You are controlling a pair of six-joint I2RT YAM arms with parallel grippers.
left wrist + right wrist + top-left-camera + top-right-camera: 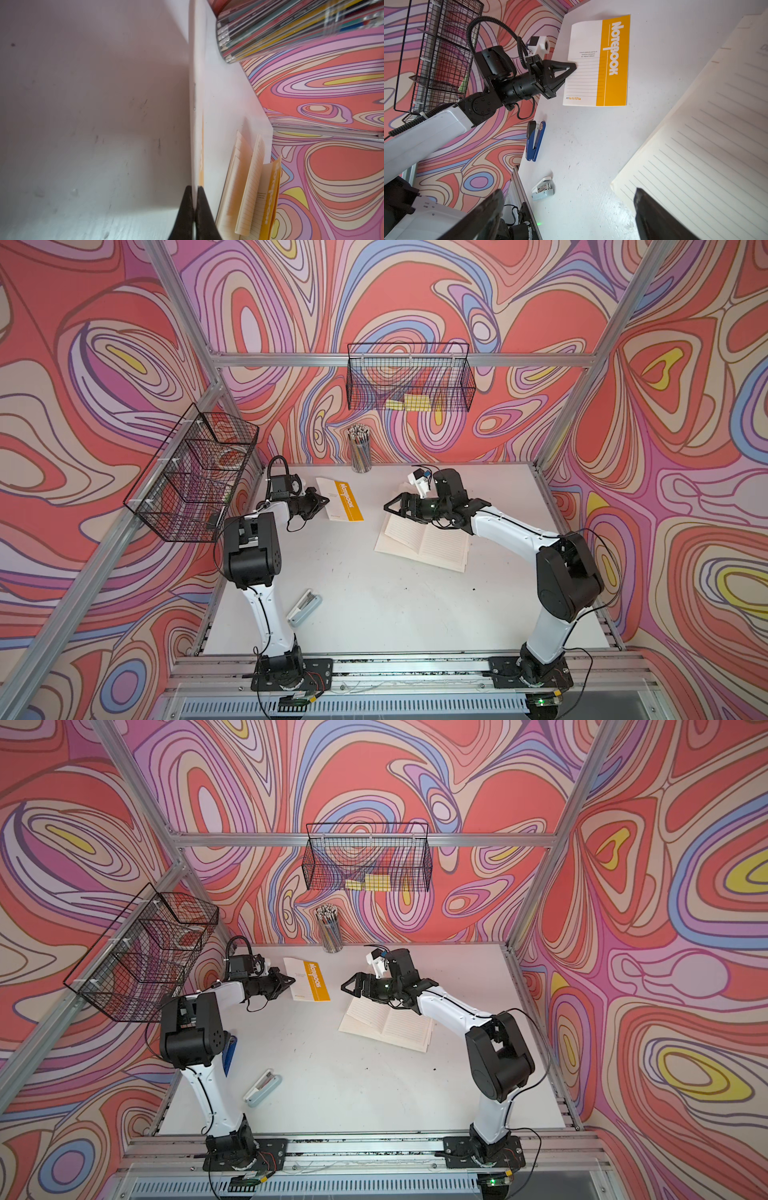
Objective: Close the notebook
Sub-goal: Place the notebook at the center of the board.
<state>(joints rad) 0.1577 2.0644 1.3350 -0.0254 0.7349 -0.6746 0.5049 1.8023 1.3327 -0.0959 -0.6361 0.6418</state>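
Note:
The notebook (pixel 424 545) lies open on the white table right of centre, its lined pages facing up in both top views (pixel 388 1027) and in the right wrist view (pixel 706 145). The left wrist view shows its pages fanned up (pixel 247 187). My right gripper (pixel 388 508) hovers open over its far left corner, fingers (pixel 654 218) wide apart with nothing between them. A second, closed notebook with an orange-and-white cover (pixel 340 499) is held up off the table at the back left. My left gripper (pixel 326 502) is shut on that cover's left edge, turned sideways (pixel 572 67).
A cup of pencils (pixel 360 450) stands at the back edge. A pale stapler (pixel 304 608) lies front left, a blue stapler (pixel 535 143) by the left edge. Wire baskets hang on the back wall (pixel 409 377) and the left frame (pixel 191 477).

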